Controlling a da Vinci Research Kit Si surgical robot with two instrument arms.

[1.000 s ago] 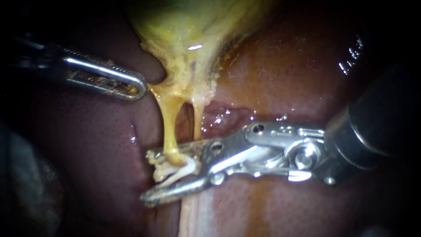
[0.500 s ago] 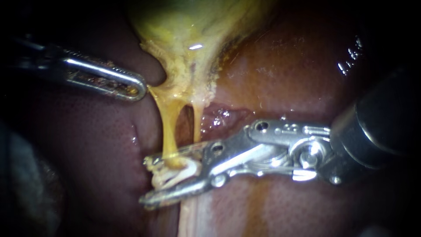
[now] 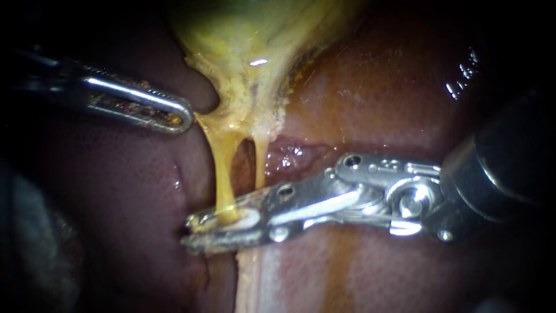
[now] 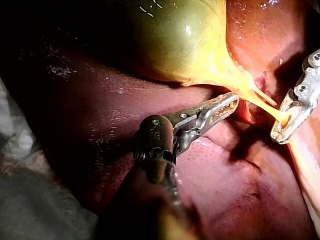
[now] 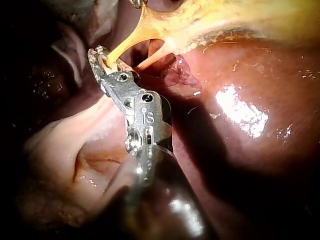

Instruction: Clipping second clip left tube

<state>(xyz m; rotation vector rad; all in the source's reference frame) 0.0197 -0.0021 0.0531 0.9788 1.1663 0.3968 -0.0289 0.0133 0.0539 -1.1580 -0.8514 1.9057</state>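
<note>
The yellow-green gallbladder (image 3: 249,35) narrows into two tubes. The thicker left tube (image 3: 223,168) runs down into my right instrument (image 3: 223,226), whose jaws are shut on it with a white clip (image 3: 244,219) pressed between them. The thin right tube (image 3: 260,156) passes just behind the upper jaw, outside the grip. In the right wrist view the right instrument (image 5: 105,62) pinches the left tube's (image 5: 125,45) lower end. My left instrument (image 3: 174,113) lies at the gallbladder's neck, with its jaws together on the tissue edge; it shows again as the left instrument (image 4: 225,105) in the left wrist view.
The dark red liver (image 3: 376,87) surrounds the tubes on both sides. A pale band of tissue (image 3: 255,278) runs down beneath the right instrument's jaws. Grey cloth (image 4: 30,210) lies beside the liver in the left wrist view.
My right instrument's jaws have closed from a wide gap onto the left tube, flattening the white clip around it. The left instrument has stayed put.
</note>
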